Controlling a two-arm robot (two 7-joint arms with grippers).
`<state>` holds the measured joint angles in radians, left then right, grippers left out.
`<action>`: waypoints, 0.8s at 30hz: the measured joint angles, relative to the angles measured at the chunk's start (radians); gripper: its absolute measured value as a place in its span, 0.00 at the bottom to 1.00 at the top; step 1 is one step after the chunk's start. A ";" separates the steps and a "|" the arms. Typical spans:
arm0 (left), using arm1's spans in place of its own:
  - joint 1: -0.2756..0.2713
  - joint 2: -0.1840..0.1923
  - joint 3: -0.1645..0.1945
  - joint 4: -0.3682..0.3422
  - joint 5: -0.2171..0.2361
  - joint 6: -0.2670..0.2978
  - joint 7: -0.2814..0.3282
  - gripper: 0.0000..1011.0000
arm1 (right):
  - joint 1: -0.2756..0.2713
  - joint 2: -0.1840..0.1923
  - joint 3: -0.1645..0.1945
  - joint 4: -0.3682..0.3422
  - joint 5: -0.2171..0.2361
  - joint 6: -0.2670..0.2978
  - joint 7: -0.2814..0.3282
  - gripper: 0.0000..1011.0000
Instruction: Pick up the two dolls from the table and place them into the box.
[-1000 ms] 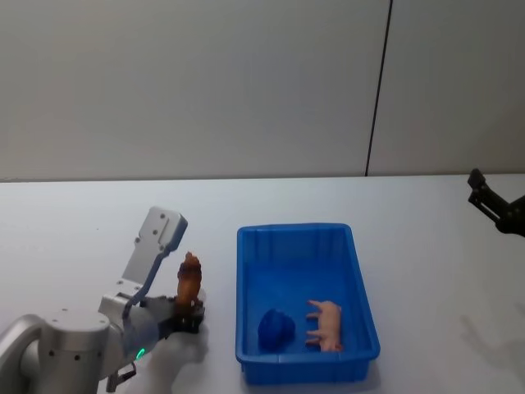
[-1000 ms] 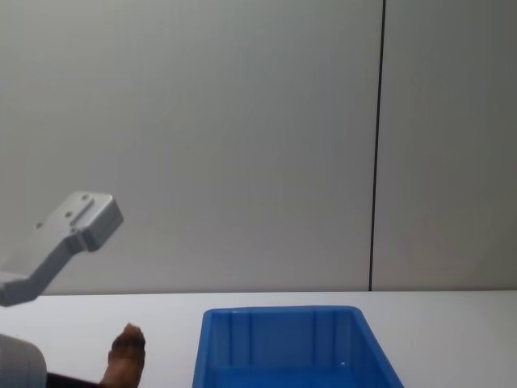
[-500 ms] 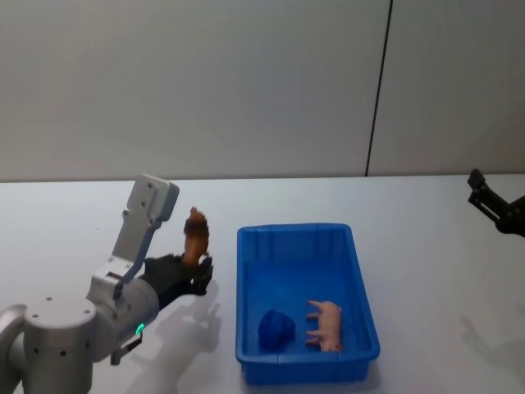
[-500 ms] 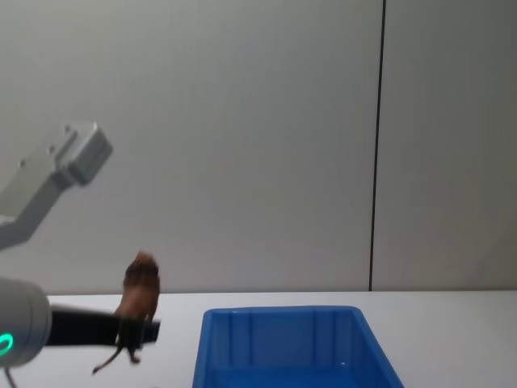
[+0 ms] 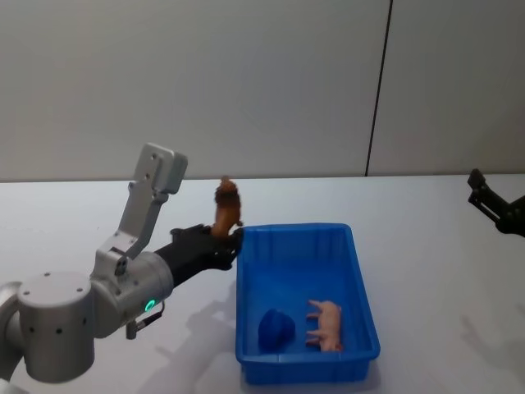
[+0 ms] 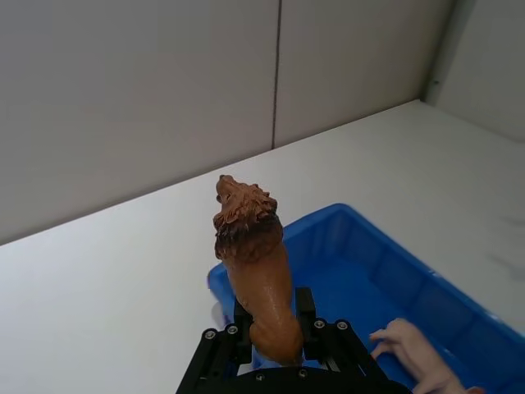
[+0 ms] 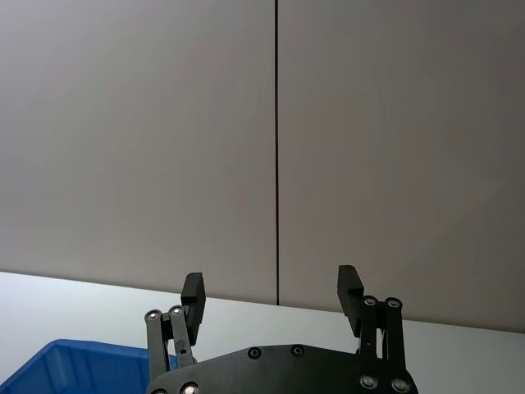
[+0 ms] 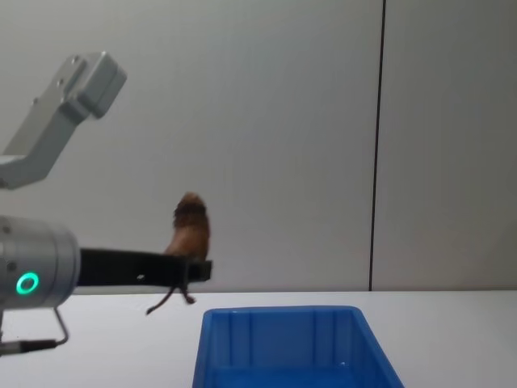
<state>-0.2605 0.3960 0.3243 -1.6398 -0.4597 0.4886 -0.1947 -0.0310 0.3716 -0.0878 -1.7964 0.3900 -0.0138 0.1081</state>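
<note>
The right gripper [image 7: 273, 297] is seen from behind, with its two black fingers [image 7: 194, 289] held wide apart and nothing between them. Beyond it, a white table [image 7: 66, 300] is met by grey wall panels [image 7: 139, 139]. A corner of the blue box [image 7: 74, 365] is seen beside the gripper.

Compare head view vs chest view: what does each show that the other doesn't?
Head view alone: the box's floor, with the blue doll and a pink pig figure lying in it, and the right gripper parked at the right edge above the table.

Chest view alone: the side profile, with the brown doll lifted well above the box's rim and a thin tail hanging below the gripper.

Both: the left gripper shut on the brown doll beside the box's far left corner, plus the grey wall panels.
</note>
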 joint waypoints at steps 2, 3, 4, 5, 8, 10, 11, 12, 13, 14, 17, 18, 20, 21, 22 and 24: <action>-0.009 -0.004 0.000 0.003 -0.007 0.000 -0.034 0.32 | 0.000 0.000 0.000 0.000 0.000 0.000 0.000 0.99; -0.013 -0.005 0.000 0.005 -0.009 0.000 -0.045 0.32 | 0.000 0.000 0.000 0.000 0.000 0.000 0.000 0.99; -0.020 -0.008 0.001 0.008 -0.012 0.002 -0.065 0.32 | 0.000 0.000 0.000 0.000 0.000 0.000 0.000 0.99; -0.023 -0.009 0.002 0.011 -0.014 0.004 -0.080 0.32 | 0.000 0.000 0.000 0.000 0.000 0.000 0.000 0.99; -0.038 -0.015 0.005 0.022 -0.019 0.013 -0.123 0.32 | 0.000 0.000 0.000 0.000 0.000 0.000 0.000 0.99; -0.050 -0.020 0.009 0.032 -0.022 0.022 -0.160 0.32 | 0.000 0.000 0.000 0.000 0.000 0.000 0.000 0.99; -0.056 -0.022 0.010 0.036 -0.022 0.025 -0.171 0.32 | 0.000 0.000 0.000 0.000 0.000 0.000 0.000 0.99; -0.060 -0.024 0.012 0.041 -0.022 0.028 -0.183 0.32 | 0.000 0.000 0.000 0.000 0.000 0.000 0.000 0.99; -0.068 -0.028 0.015 0.050 -0.022 0.037 -0.210 0.32 | 0.000 0.000 0.000 0.000 0.000 0.000 0.000 0.99; -0.068 -0.028 0.015 0.050 -0.022 0.037 -0.210 0.32 | 0.000 0.000 0.000 0.000 0.000 0.000 0.000 0.99; -0.087 -0.037 0.022 0.071 -0.020 0.054 -0.258 0.32 | 0.000 0.000 0.000 0.000 0.000 0.000 0.000 0.99; -0.096 -0.041 0.026 0.082 -0.016 0.065 -0.287 0.32 | 0.000 0.000 0.000 0.000 0.000 0.000 0.000 0.99; -0.113 -0.049 0.033 0.101 -0.009 0.078 -0.325 0.32 | 0.000 0.000 0.000 0.000 0.000 0.000 0.000 0.99; -0.113 -0.049 0.033 0.101 -0.009 0.078 -0.325 0.32 | 0.000 0.000 0.000 0.000 0.000 0.000 0.000 0.99; -0.123 -0.053 0.037 0.115 -0.003 0.089 -0.355 0.32 | 0.000 0.000 0.000 0.000 0.000 0.000 0.000 0.99; -0.141 -0.062 0.045 0.137 0.007 0.103 -0.393 0.35 | 0.000 0.000 0.000 0.000 0.000 0.000 0.000 0.99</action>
<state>-0.4015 0.3342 0.3694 -1.5027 -0.4528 0.5914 -0.5875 -0.0311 0.3716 -0.0878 -1.7964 0.3900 -0.0138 0.1081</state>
